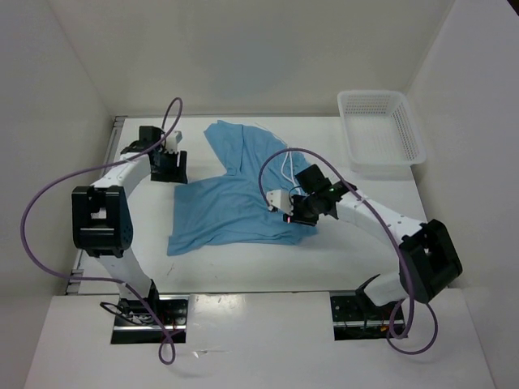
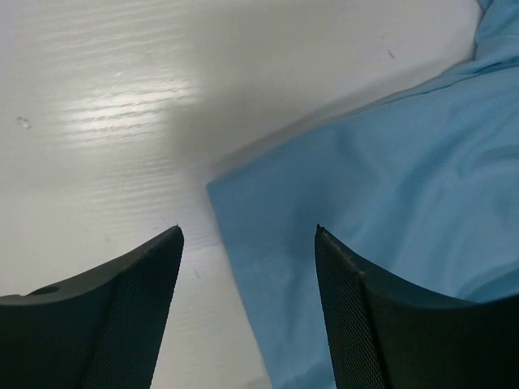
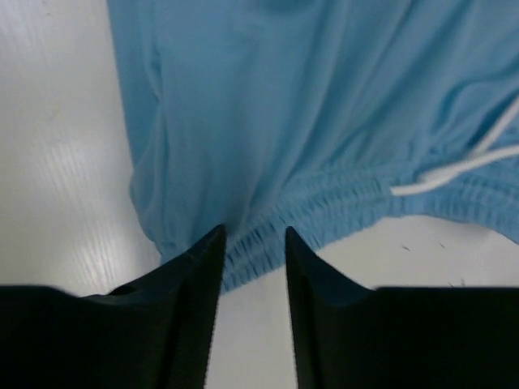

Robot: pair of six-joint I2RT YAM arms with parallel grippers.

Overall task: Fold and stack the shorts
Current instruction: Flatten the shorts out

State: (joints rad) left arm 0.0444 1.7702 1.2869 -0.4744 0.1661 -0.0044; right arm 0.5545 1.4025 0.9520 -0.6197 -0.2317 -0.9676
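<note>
The table (image 1: 243,271) carries the shorts (image 1: 219,215), spread flat but not square. One wide panel runs along their near left, and a narrower leg angles off toward the far side. That L-shaped lie probably explains both arms working at the edges, since the cloth needs lining up before any fold will hold.

At the shorts' near right edge sits the right gripper (image 1: 284,209), its tips hovering above the gathered waistband (image 3: 324,207). Its own camera shows the two fingers (image 3: 186,308) with a narrow gap. The elastic edge crosses the gap at the tips, with bare table showing behind. Creases in the cloth run toward that spot. The jaws do not yet clamp the band. The waistband is a sensible hold: it is the thickest, stiffest part and drags the rest along evenly. The white drawstring (image 3: 454,166) trails loose just right of the tips and is best kept out of the grip.

Farther back, off the shorts' left side, the left gripper (image 1: 169,160) hovers with jaws wide apart and empty. Its fingers (image 2: 122,316) frame a hem corner (image 2: 212,188) lying flat just ahead. That looks like a line-up for taking the corner, which gives the cloth a second anchor opposite the waistband.

Beyond the shorts' far right corner, well apart, stands a white lattice basket (image 1: 381,130), with no part in the fold. No fold has been made yet.
</note>
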